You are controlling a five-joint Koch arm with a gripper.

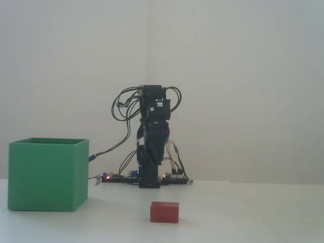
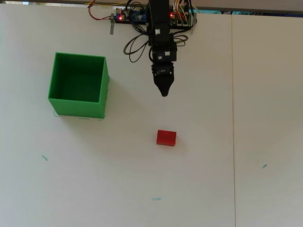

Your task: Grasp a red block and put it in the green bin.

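The red block (image 2: 166, 137) lies flat on the white table (image 2: 213, 179), roughly at the middle of the surface in the overhead view, with bare table on every side; in the fixed view (image 1: 164, 212) it sits close to the front edge, nothing touching it. The green bin (image 2: 77, 84) stands upright well apart from it, toward the table's left side and nearer the back edge in the overhead view, open top up and nothing visible inside; the fixed view shows it (image 1: 46, 174) at the far left. The gripper (image 2: 164, 92) points toward the block from the back edge, its tip between the arm's base and the block and clear of both block and bin. Its jaws come to a single dark point with no gap showing and nothing between them, so it reads as closed and empty. A circuit board (image 2: 142, 16) with lit red lights and looping cables (image 2: 135, 47) lies along the back edge by the arm's base.
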